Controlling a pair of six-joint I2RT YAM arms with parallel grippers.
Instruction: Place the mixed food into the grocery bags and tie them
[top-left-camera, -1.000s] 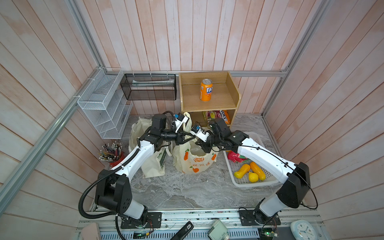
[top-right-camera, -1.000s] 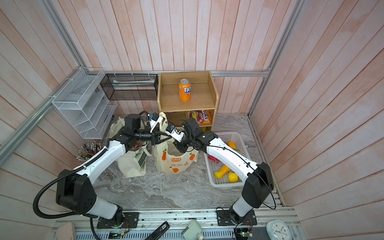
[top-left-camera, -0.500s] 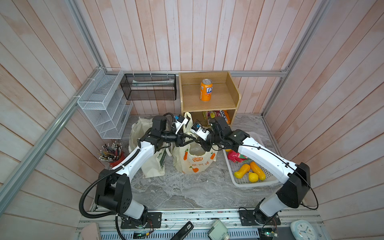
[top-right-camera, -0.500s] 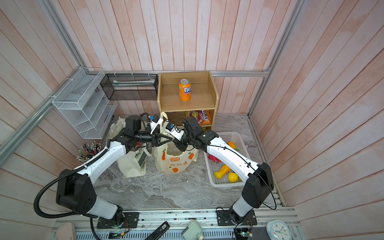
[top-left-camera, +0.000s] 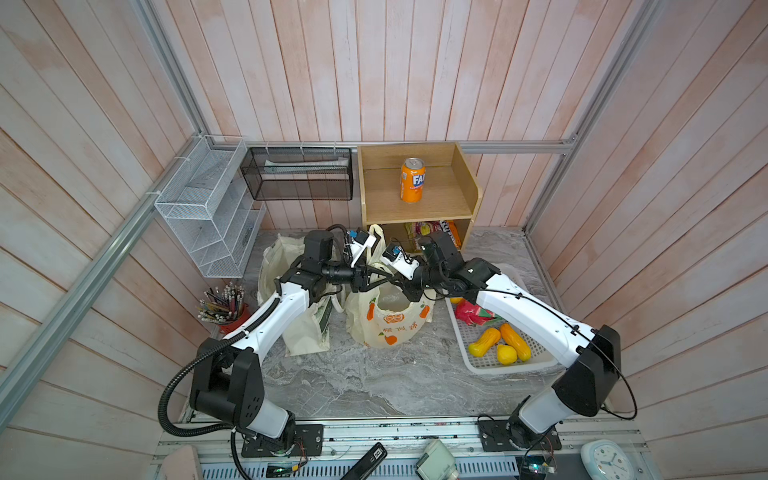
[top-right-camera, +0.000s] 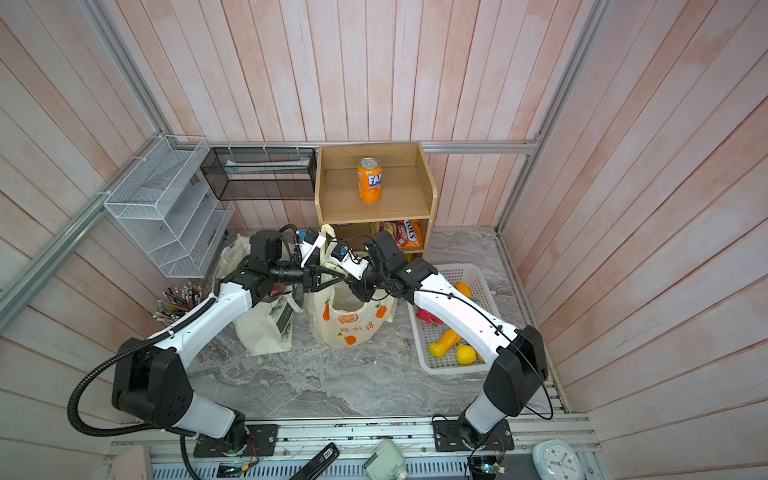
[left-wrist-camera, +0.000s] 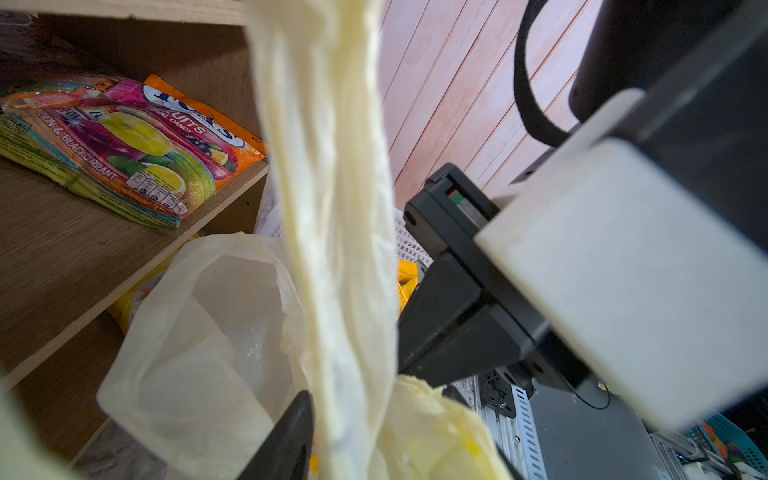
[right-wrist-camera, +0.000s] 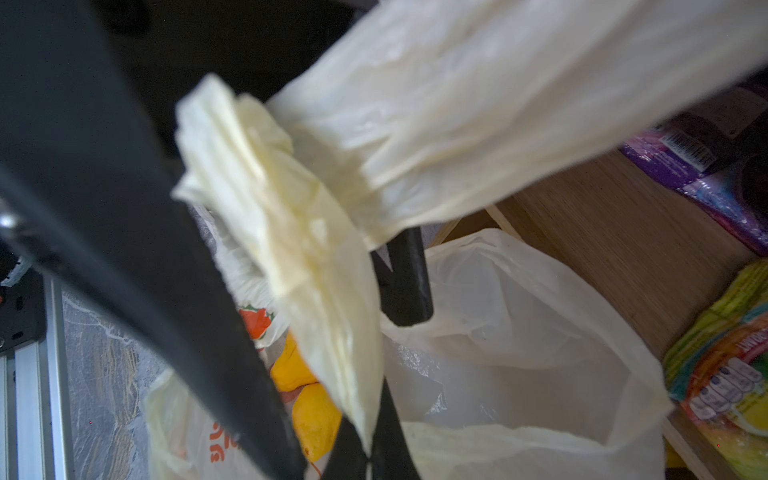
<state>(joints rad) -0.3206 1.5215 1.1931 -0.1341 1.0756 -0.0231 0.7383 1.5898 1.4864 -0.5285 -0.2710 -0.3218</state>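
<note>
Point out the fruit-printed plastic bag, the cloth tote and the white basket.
plastic bag (top-left-camera: 390, 328): in a top view, on its printed front.
cloth tote (top-left-camera: 305, 336): in a top view, on its lower body.
white basket (top-left-camera: 490, 369): in a top view, on its near rim.

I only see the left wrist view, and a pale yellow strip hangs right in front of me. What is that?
Observer: It's a handle of the plastic carrier bag, printed with oranges, standing on the table.
Operator: Anything inside?
Observer: The right wrist view shows yellow toy fruit that looks to be inside it.
Operator: Any other bag?
Observer: A cream cloth tote stands beside it in both top views.
</note>
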